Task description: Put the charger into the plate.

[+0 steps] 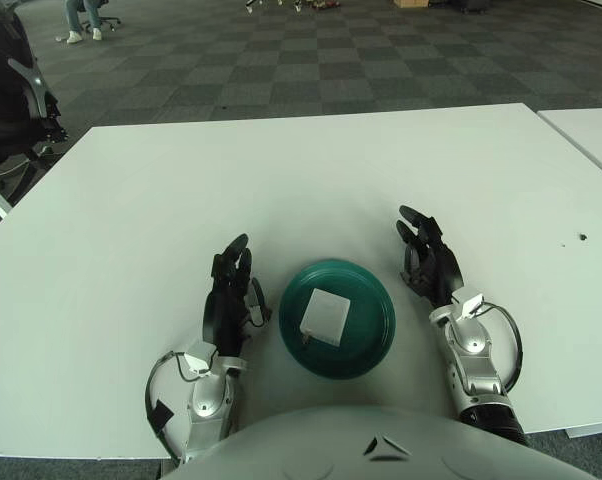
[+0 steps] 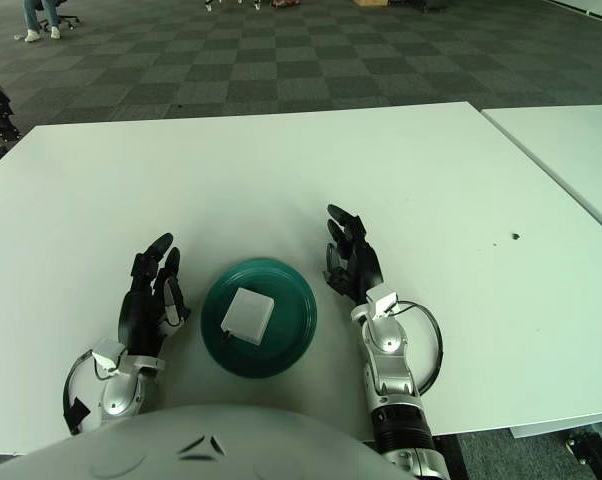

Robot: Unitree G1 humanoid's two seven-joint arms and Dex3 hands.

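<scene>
While the small white square charger (image 1: 325, 316) lies flat inside the round dark green plate (image 1: 373, 345) at the near edge of the white table (image 1: 311, 170), both robot hands are beside the plate and hold nothing. The left hand (image 1: 229, 295) is just to the left of the plate with fingers loosely extended, and the right hand (image 1: 428, 264) is near its right side, fingers also relaxed and pointing far
</scene>
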